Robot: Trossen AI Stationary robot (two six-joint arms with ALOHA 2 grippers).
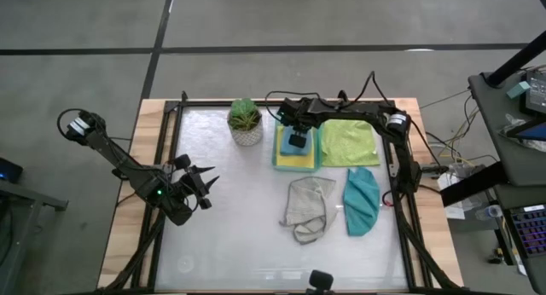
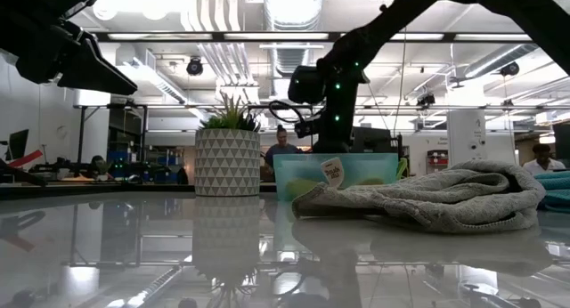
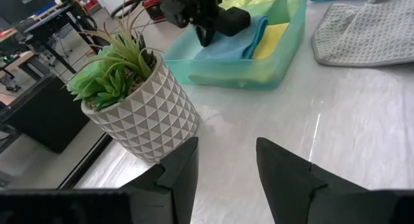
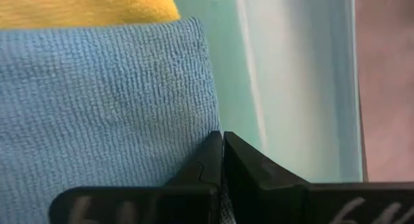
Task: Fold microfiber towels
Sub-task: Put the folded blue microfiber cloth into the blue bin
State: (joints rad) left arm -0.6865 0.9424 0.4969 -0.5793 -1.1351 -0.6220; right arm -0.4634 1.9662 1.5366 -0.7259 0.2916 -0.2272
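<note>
Mint-green tray [image 1: 277, 148] with light blue towel [image 1: 296, 145] on yellow towel [image 1: 300, 163] (right tool [image 1: 296, 138] closed)

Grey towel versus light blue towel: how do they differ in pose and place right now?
The grey towel lies crumpled on the bare table; the light blue towel lies flat, folded, in the mint tray atop a yellow towel. Grey is untouched; the right end effector sits over the blue. Both are textured microfiber cloths.
</note>
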